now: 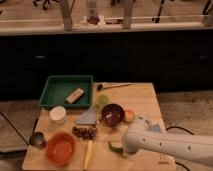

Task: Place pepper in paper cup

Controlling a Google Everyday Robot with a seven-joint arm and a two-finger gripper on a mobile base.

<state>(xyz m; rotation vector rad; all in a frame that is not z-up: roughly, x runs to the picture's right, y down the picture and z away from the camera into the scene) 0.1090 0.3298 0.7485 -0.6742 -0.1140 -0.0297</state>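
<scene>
The pepper [115, 148] is a slim green curved piece lying on the wooden table [145, 97] near the front edge, right of centre. The paper cup [58, 114] is short, wide and white; it stands upright at the left, just in front of the green tray. My gripper [127, 146] is at the end of the white arm [170, 147], which reaches in from the lower right. The gripper sits right beside the pepper's right end, and the arm's wrist covers it. The cup is well to the left of the gripper.
A green tray [66, 91] holding a pale block stands at the back left. An orange bowl [60, 147], a small metal cup [37, 139] and a pale yellow stick [88, 154] lie front left. A dark purple bowl [113, 114], dark grapes [85, 132] and a grey-blue cloth [88, 118] fill the middle, and a spoon [112, 86] lies at the back, right of the tray.
</scene>
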